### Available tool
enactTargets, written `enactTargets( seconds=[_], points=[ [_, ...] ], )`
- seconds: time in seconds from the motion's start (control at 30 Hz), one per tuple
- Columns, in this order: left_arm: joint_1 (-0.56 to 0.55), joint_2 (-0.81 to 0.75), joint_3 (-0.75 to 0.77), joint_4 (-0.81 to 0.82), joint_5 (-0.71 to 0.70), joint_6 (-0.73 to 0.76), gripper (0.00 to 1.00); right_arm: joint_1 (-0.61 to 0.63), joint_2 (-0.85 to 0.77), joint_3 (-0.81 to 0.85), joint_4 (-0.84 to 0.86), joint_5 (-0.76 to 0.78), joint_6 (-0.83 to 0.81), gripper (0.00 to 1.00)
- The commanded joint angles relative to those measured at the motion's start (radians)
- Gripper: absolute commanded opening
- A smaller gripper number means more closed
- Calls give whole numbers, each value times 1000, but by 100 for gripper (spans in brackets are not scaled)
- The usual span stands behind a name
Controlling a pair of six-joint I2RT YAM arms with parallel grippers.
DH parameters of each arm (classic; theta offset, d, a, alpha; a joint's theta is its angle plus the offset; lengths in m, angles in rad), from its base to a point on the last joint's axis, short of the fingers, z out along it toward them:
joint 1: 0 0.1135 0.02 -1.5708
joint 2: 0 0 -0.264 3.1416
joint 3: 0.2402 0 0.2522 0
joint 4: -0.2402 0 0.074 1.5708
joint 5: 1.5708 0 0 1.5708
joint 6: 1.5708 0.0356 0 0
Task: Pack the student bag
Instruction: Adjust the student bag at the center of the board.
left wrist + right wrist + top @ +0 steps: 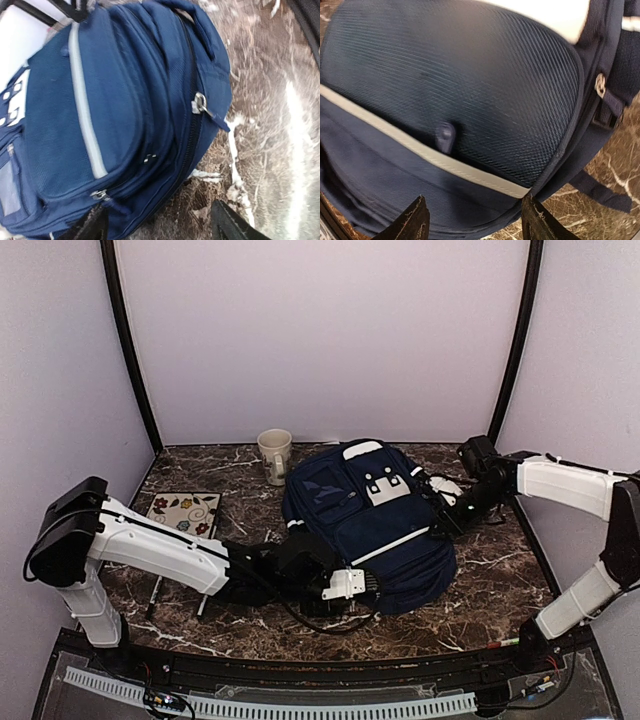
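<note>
Navy-blue fabric student bag [372,530] is lying flat in the middle of the dark marble table [500,585], white buckle patch facing up, white handle patch at the far end; left claw [377,582] is reaching in low at the bag's near end, just beside or touching the fabric, cannot tell which; its jaws are standing wide apart in the left wrist view, dark fingers [92,225] showing at the bottom edge, the bag's lower corner sitting partly in the gap, nothing pinched; a metal zipper pull [200,104] is hanging on the side zip, and a grey stripe [85,115] is running along the pocket; right claw [443,517] is sitting at the bag's right side; its jaws are also standing apart, fingertips [536,220] framing the bag's ribbed panel, holding nothing; a pale cup [275,455] is standing upright just beside the bag's far-left corner; a flower-patterned flat pad [183,513] is lying to the left, apart from the bag, behind the left arm; thin pen-like sticks [156,593] are lying near the left arm, too small to tell what they are.
</note>
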Motion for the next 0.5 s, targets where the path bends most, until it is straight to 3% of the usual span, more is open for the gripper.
enactTargets(
  seconds=[0.0, 0.13, 0.23, 0.3, 0.43, 0.47],
  points=[
    [29, 81, 92, -36, 61, 162, 69, -40, 71, 12, 15, 12, 35, 63],
    [49, 151, 149, -34, 100, 175, 59, -58, 134, 37, 24, -2, 26, 63],
    [59, 202, 184, -38, 115, 182, 45, -64, 187, 59, 36, -10, 26, 63],
    [63, 222, 198, -31, 129, 183, 34, -71, 227, 80, 45, -22, 29, 62],
    [64, 256, 231, -6, 147, 164, 1, -95, 274, 164, 37, -39, 41, 61],
    [64, 266, 242, 8, 154, 147, 0, -109, 263, 186, 17, -48, 43, 61]
  ],
)
